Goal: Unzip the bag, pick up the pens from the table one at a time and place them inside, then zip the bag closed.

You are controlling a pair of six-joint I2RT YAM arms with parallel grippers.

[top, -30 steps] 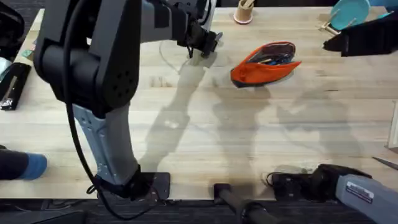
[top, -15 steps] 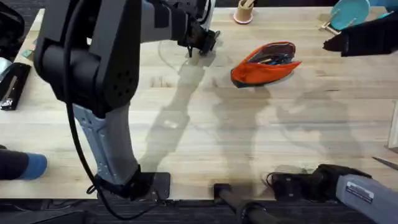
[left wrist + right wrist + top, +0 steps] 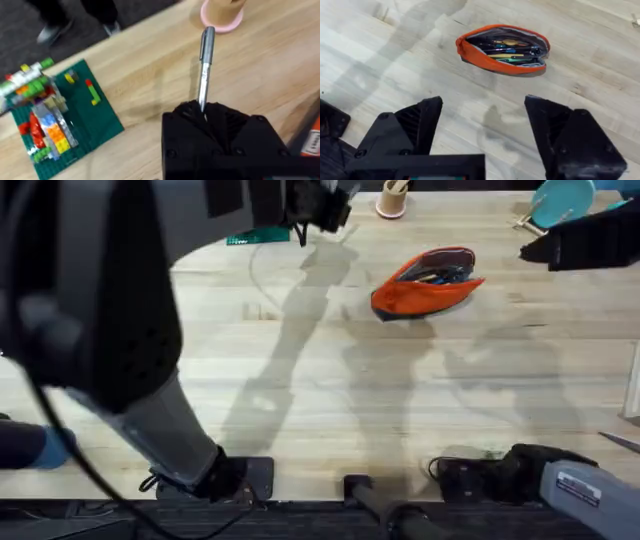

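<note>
The orange-red bag point(image 3: 425, 280) lies unzipped on the table point(image 3: 330, 380), right of centre at the back. In the right wrist view the bag point(image 3: 502, 49) gapes open, with several pens lying inside. My left gripper point(image 3: 320, 205) hangs raised over the table's far edge, left of the bag. In its own view the left gripper point(image 3: 202, 112) is shut on a dark grey metallic pen point(image 3: 205, 65), which sticks out past the fingers. The right gripper point(image 3: 482, 125) stands open over the table's back right, its fingers wide apart and nothing between them.
A tan cup point(image 3: 392, 198) on a pink coaster stands at the far edge, near the held pen. A green brick baseplate point(image 3: 55, 120) with a small coloured build lies to the left. A teal plate point(image 3: 560, 200) sits at the back right.
The left arm has risen towards the camera, lifting the gripper and its pen off the table. The bag and right arm have not moved.
</note>
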